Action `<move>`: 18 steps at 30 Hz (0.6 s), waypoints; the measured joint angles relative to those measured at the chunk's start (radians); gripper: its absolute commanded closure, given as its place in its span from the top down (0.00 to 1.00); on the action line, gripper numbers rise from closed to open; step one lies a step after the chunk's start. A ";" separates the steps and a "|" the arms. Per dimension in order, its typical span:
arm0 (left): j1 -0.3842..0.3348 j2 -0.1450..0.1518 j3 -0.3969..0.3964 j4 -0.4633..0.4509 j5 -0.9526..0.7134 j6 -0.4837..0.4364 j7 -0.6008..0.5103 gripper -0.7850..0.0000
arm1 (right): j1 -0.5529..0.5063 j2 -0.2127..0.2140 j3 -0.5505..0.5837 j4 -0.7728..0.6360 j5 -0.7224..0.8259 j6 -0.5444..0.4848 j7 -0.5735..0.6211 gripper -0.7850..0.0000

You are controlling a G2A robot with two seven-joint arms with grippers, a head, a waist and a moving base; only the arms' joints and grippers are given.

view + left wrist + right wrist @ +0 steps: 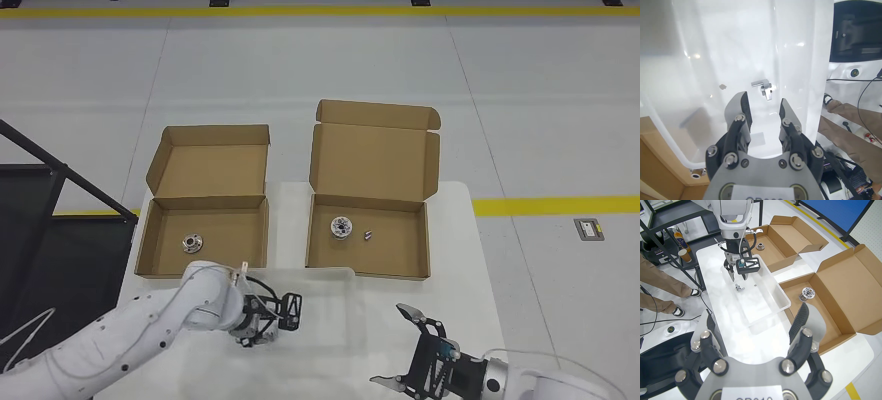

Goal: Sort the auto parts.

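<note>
Left wrist view: metal bracket [763, 89] lies inside clear tray [734, 47].

Bright, even light came from overhead. The white table [470, 300] was nearly washed out in the top view, and the clear tray [757, 302] on it barely stood out against it. In the left wrist view small hard glints sat on the tray's walls, and the metal bracket [763, 89] cast only a faint, soft shadow. The walls of the left box [225, 235] and right box [395, 250] threw mild shade across their floors. Both wrist views bowed straight lines toward their edges, so the table's long sides looked curved.
</note>
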 measured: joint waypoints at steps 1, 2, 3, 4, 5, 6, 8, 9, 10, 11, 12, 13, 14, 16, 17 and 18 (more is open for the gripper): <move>0.005 -0.005 0.000 0.001 -0.011 0.024 -0.023 0.82 | 0.000 0.000 0.000 0.000 0.000 0.000 0.000 1.00; 0.009 -0.009 0.000 0.002 -0.021 0.038 -0.038 1.00 | 0.000 0.000 0.000 0.000 0.000 0.000 0.000 1.00; 0.013 -0.013 -0.001 0.002 -0.032 0.050 -0.049 1.00 | 0.000 0.000 0.000 0.000 0.000 0.000 0.000 1.00; 0.017 -0.016 -0.002 0.003 -0.044 0.059 -0.058 1.00 | 0.000 0.000 0.000 0.000 0.000 0.000 0.000 1.00; 0.018 -0.017 -0.002 0.003 -0.047 0.061 -0.059 1.00 | 0.000 0.000 0.000 0.000 0.000 0.000 0.000 1.00; 0.018 -0.017 -0.002 0.004 -0.047 0.061 -0.059 1.00 | 0.000 0.000 0.000 0.000 0.000 0.000 0.000 1.00; 0.018 -0.017 -0.002 0.004 -0.046 0.060 -0.058 1.00 | 0.000 0.000 0.000 0.000 0.000 0.000 0.000 1.00; 0.018 -0.017 -0.002 0.003 -0.046 0.060 -0.058 1.00 | 0.000 0.000 0.000 0.000 0.000 0.000 0.000 1.00; 0.017 -0.017 -0.002 0.003 -0.045 0.060 -0.058 1.00 | 0.000 0.000 0.000 0.000 0.000 0.000 0.000 1.00; 0.017 -0.017 -0.002 0.003 -0.045 0.060 -0.058 1.00 | 0.000 0.000 0.000 0.000 0.000 0.000 0.000 1.00; 0.017 -0.017 -0.002 0.003 -0.045 0.060 -0.058 1.00 | 0.000 0.000 0.000 0.000 0.000 0.000 0.000 1.00; 0.017 -0.017 -0.002 0.003 -0.045 0.060 -0.058 1.00 | 0.000 0.000 0.000 0.000 0.000 0.000 0.000 1.00; 0.018 -0.017 -0.002 0.003 -0.045 0.060 -0.057 1.00 | 0.000 0.000 0.000 0.000 0.000 0.000 0.000 1.00; 0.029 -0.016 -0.006 0.004 -0.030 0.071 -0.041 1.00 | 0.000 0.000 0.000 0.000 0.000 0.000 0.000 1.00; 0.035 -0.016 -0.009 0.006 -0.018 0.076 -0.035 1.00 | 0.000 0.000 0.000 0.000 0.000 0.000 0.000 1.00; 0.039 -0.015 -0.011 0.007 -0.005 0.083 -0.034 1.00 | 0.000 0.000 0.000 0.000 0.000 0.000 0.000 1.00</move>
